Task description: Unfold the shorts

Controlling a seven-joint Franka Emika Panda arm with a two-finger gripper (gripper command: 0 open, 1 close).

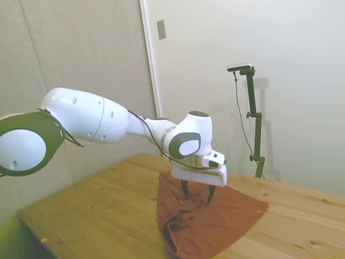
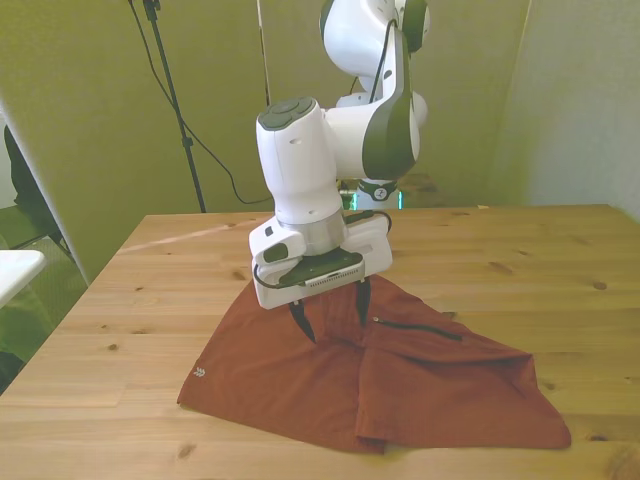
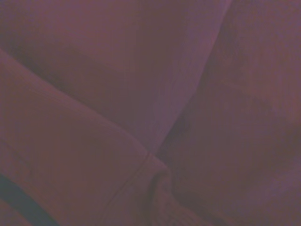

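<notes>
Front view: shorts (image 2: 400, 385) lie on the wooden table (image 2: 560, 260), spread toward the near edge, one layer folded over another at about 5 o'clock from the cloth's centre. Claw (image 2: 332, 312) hangs over the cloth's far part, at about 11 o'clock from its centre. Both dark fingertips (image 2: 303, 325) point down and stand apart, tips at or just touching the fabric; no cloth seen pinched between them. A dark zipper runs across the shorts just at 3 o'clock of the claw. Small pale tag (image 2: 200, 375) sits at the corner toward the front view's left.

Side view: claw (image 1: 197, 195) spread, fingers over a raised ridge of the shorts (image 1: 215, 224).

Wrist view: blurred reddish cloth (image 3: 141, 94) fills the frame, creases and a seam visible.
</notes>
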